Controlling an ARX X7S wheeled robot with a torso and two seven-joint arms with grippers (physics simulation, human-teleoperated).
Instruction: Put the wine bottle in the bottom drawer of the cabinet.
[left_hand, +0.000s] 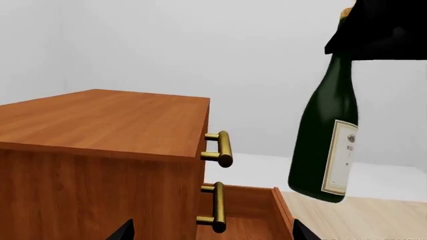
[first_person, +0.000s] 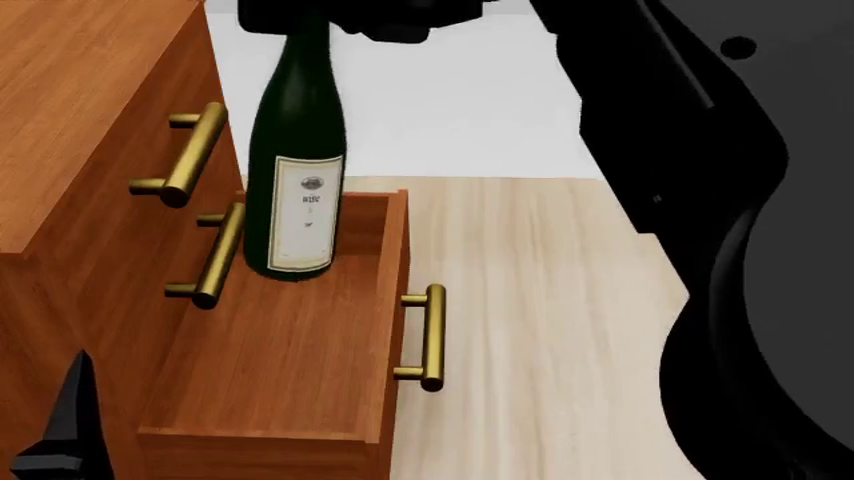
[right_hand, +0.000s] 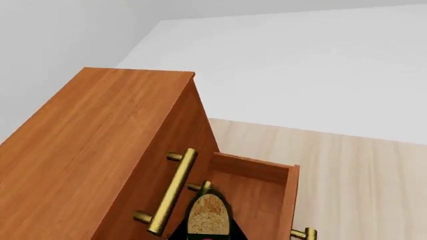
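Observation:
The dark-green wine bottle (first_person: 300, 150) hangs upright over the pulled-out bottom drawer (first_person: 294, 350) of the reddish-brown cabinet (first_person: 80, 80). My right gripper (first_person: 354, 15) is shut on its neck from above. In the right wrist view the tan cork (right_hand: 208, 216) sits between the black fingers, with the drawer (right_hand: 257, 192) below. The left wrist view shows the bottle (left_hand: 327, 150) clear of the drawer (left_hand: 247, 210), its base above the drawer's rim. My left gripper (left_hand: 212, 235) stands open and empty beside the cabinet (left_hand: 100, 120).
The two upper drawers are closed, their brass handles (first_person: 187, 155) jutting out next to the bottle. The open drawer's handle (first_person: 430, 338) faces the pale wood floor (first_person: 561, 300). My black right arm (first_person: 721, 200) fills the right of the head view.

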